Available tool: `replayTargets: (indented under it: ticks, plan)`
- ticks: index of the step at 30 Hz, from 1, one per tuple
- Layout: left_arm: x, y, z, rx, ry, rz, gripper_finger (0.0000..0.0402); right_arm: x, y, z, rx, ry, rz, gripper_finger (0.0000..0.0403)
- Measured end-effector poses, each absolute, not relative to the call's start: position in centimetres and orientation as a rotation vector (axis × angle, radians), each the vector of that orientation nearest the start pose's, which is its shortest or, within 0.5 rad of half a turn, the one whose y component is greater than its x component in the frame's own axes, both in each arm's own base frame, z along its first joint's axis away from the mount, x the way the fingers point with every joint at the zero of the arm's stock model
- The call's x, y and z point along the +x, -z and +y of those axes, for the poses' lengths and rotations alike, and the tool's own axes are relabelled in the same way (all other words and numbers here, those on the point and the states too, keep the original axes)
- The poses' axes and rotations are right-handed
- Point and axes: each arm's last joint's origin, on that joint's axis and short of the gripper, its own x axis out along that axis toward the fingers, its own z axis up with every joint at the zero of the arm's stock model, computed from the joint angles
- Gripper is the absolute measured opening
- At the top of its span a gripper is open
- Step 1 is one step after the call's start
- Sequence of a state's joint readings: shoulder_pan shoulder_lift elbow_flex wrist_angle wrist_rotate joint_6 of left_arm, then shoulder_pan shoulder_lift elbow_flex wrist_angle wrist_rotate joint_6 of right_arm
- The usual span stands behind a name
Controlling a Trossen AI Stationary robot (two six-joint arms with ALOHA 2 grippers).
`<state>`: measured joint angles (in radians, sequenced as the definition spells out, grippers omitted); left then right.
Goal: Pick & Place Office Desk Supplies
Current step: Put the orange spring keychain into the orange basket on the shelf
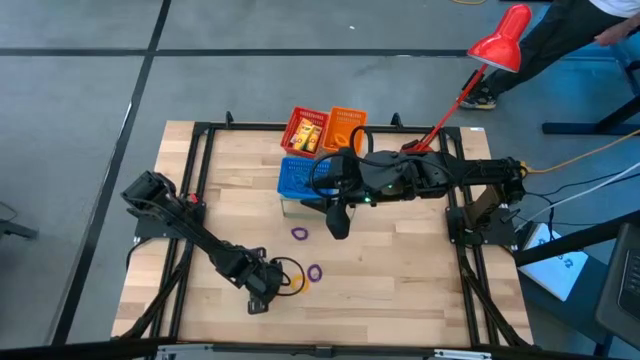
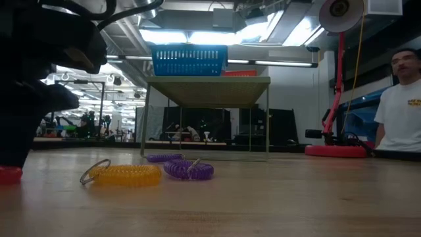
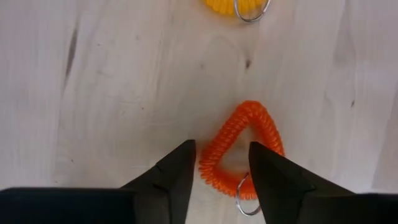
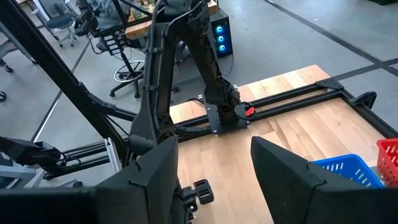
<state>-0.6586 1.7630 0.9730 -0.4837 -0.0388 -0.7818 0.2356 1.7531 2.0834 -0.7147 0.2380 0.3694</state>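
Here the left claw (image 3: 221, 171) straddles the orange loop's (image 3: 239, 149) edge.

Overhead view, level tabletop view, two wrist close-ups

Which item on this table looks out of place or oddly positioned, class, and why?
The blue basket stands raised on a small stand, while the red basket and orange basket sit behind it. Coil loops lie loose on the wood: purple ones mid-table, and an orange one between the left claw's open fingers.
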Motion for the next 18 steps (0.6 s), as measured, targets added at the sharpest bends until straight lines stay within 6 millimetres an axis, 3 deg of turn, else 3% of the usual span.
replayTargets:
  ticks: [11,18]
  plan:
    - [24.2,-12.2,-18.6,-0.163,-0.044,1.438,0.0062,36.0,-46.3,8.0,0.268,0.067,0.369,0.0206]
    - [25.0,-12.6,-18.9,-0.301,-0.015,1.384,0.0020,36.1,-46.3,7.9,0.265,0.068,0.369,0.0206]
